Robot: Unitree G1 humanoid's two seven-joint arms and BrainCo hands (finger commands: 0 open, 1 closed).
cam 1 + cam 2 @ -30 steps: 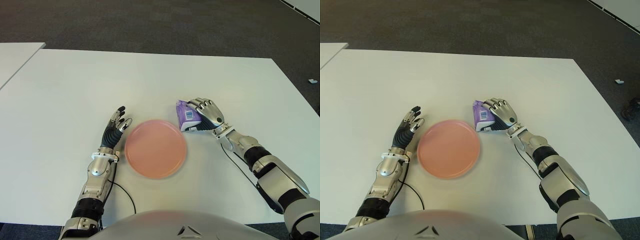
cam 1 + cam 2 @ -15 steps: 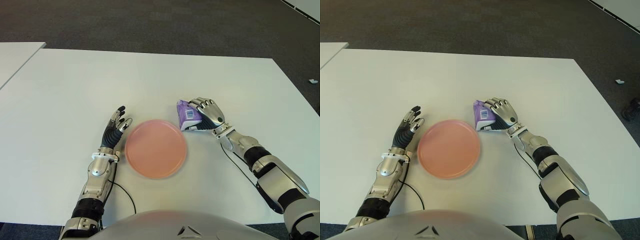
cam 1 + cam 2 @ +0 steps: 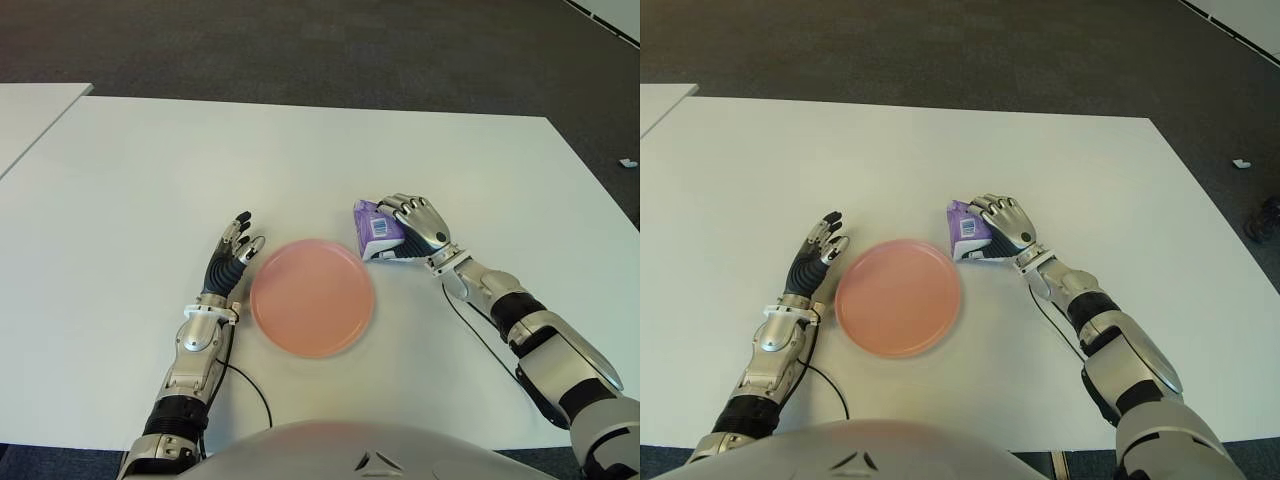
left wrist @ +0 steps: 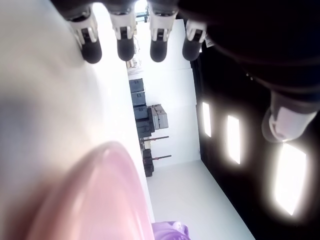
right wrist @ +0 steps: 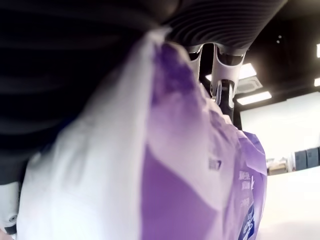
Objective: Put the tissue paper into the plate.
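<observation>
A purple and white tissue paper pack (image 3: 375, 231) stands on the white table (image 3: 300, 160), just right of the pink plate (image 3: 312, 296). My right hand (image 3: 412, 227) is curled over the pack's right side and grips it; the right wrist view is filled by the pack (image 5: 200, 165) pressed against the palm. The pack's lower edge still seems to touch the table. My left hand (image 3: 232, 255) shows beside the plate's left rim with its fingers straight and nothing in them. The plate (image 4: 95, 200) holds nothing.
A second white table (image 3: 30, 110) shows at the far left. Dark carpet (image 3: 300, 45) lies beyond the far edge. A black cable (image 3: 250, 390) runs along the table by my left forearm.
The pack is still in my right hand, which has hardly moved. The left hand has not moved.
</observation>
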